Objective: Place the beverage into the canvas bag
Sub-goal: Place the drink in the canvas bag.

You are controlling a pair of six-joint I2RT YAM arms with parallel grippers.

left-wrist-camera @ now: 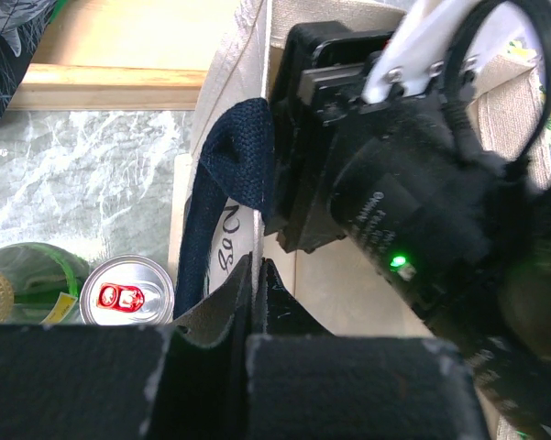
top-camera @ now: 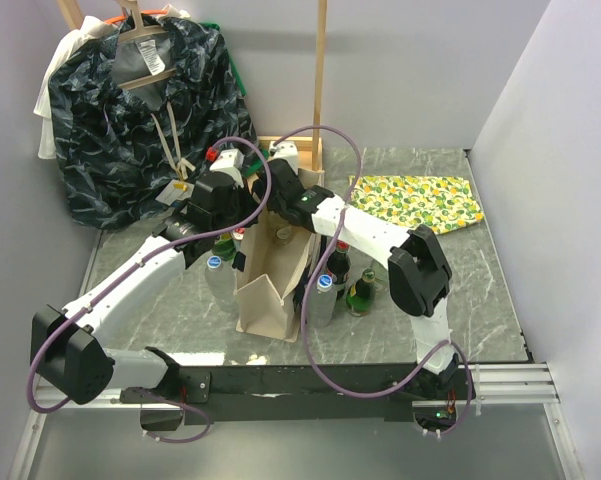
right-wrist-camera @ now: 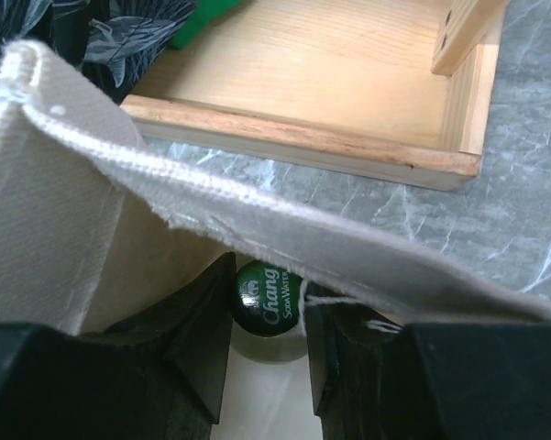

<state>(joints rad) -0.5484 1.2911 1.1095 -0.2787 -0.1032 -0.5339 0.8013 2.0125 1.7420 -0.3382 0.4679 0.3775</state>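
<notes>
The beige canvas bag (top-camera: 268, 288) stands open mid-table. My left gripper (top-camera: 242, 245) is shut on the bag's rim, and the left wrist view shows the thin canvas edge (left-wrist-camera: 248, 240) pinched between the jaws of the left gripper (left-wrist-camera: 255, 275), next to the dark strap handle (left-wrist-camera: 227, 179). My right gripper (top-camera: 285, 230) reaches down into the bag's mouth. In the right wrist view this gripper (right-wrist-camera: 268, 295) is shut on the beverage, a bottle with a green Chang soda water cap (right-wrist-camera: 269, 298), below the bag's rim (right-wrist-camera: 257, 213) and inside the bag. The bottle's body is hidden.
Several other bottles stand round the bag: a blue-capped one (top-camera: 324, 297), a dark one (top-camera: 339, 265), a green one (top-camera: 360, 292) and another (top-camera: 218, 268) on the left. A can (left-wrist-camera: 126, 291) is beside the bag. A dark patterned garment (top-camera: 140, 110), a wooden tray (right-wrist-camera: 330, 82) and a lemon-print cloth (top-camera: 417, 200) lie behind.
</notes>
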